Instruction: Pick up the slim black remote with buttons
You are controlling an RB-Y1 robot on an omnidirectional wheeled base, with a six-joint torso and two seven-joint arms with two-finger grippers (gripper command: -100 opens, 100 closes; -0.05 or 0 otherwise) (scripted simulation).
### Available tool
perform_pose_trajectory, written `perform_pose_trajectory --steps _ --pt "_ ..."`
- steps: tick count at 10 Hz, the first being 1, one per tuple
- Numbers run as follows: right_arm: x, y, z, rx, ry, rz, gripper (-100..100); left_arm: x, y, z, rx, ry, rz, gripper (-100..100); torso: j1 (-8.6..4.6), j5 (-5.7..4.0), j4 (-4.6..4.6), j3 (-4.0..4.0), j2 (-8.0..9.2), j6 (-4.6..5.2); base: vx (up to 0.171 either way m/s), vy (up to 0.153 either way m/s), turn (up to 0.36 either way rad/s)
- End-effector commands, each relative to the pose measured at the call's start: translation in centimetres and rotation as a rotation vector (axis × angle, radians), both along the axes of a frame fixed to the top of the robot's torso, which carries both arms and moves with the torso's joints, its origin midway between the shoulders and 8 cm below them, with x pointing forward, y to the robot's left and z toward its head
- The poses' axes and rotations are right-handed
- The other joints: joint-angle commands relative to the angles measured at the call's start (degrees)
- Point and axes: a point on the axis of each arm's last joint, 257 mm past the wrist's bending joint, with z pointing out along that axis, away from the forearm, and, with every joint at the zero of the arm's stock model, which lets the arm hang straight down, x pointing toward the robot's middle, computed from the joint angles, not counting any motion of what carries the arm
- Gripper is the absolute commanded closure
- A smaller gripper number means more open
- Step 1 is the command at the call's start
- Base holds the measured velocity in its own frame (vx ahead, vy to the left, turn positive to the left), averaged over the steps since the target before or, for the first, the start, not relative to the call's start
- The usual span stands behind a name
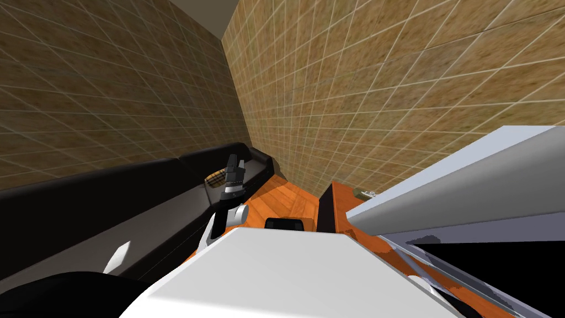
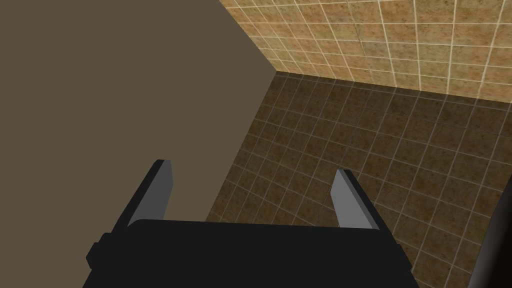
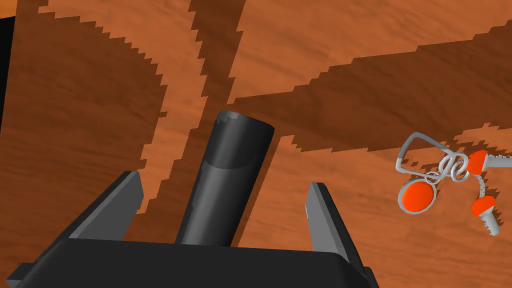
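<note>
A slim black remote [image 3: 227,175] lies on an orange wooden surface [image 3: 350,60]. In the right wrist view it runs lengthwise between the fingers, and its smooth dark top shows no buttons from here. My right gripper [image 3: 223,180] is open just above it, one finger on each side with a gap to the remote, touching nothing. My left gripper [image 1: 235,161] is raised beside the black sofa. In the left wrist view that left gripper [image 2: 253,167] is open and empty.
A ring of orange-headed keys [image 3: 450,180] lies on the same wood, off to one side of the right gripper. A long black sofa [image 1: 110,210] with a patterned cushion [image 1: 216,178] runs along the tiled wall. A big pale grey slab [image 1: 469,182] juts in at the right.
</note>
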Motion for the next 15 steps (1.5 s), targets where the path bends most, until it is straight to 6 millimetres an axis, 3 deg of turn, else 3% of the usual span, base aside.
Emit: perform_pose_trajectory --steps 1,9,11,12,13,14,15 --pt "-0.9 0.2 0.0 0.02 0.019 -0.025 -100 0.0 0.0 0.0 0.0 0.0 0.0 0 0.0 0.0 0.0 0.0 0.0 0.0 0.067 -0.006 -0.026" --pt "-6.7 1.1 -0.6 0.172 0.151 -0.253 -100 0.0 0.0 0.0 0.0 0.0 0.0 0 -0.03 0.0 0.0 -0.01 -0.02 -0.03 0.075 -0.011 -0.05" --pt "-7.7 1.8 -0.6 0.208 0.179 -0.302 -100 0.0 0.0 0.0 0.0 0.0 0.0 0 -0.03 -0.01 0.0 0.0 0.01 -0.02 0.081 -0.018 -0.053" --pt "-7.3 1.4 -0.7 0.194 0.168 -0.283 -100 0.0 0.0 0.0 0.0 0.0 0.0 0 -0.03 -0.01 0.0 0.01 0.01 -0.02 0.037 -0.007 -0.009" --pt "-7.4 1.5 -0.7 0.198 0.171 -0.287 0 0.0 0.0 0.0 0.0 0.0 0.0 0 0.0 0.0 0.03 0.07 0.14 -0.03 0.007 -0.001 0.003" --pt "-7.3 2.5 -1.7 0.196 0.17 -0.281 -100 0.0 0.0 0.0 0.0 0.0 0.0 0 0.02 0.0 0.05 0.14 0.25 -0.02 0.009 -0.038 -0.045" --pt "-7.3 3.0 -2.1 0.196 0.17 -0.278 -100 0.0 0.0 0.0 0.0 0.0 0.0 0 -0.08 -0.03 0.06 0.16 0.28 -0.01 0.021 -0.065 -0.052"
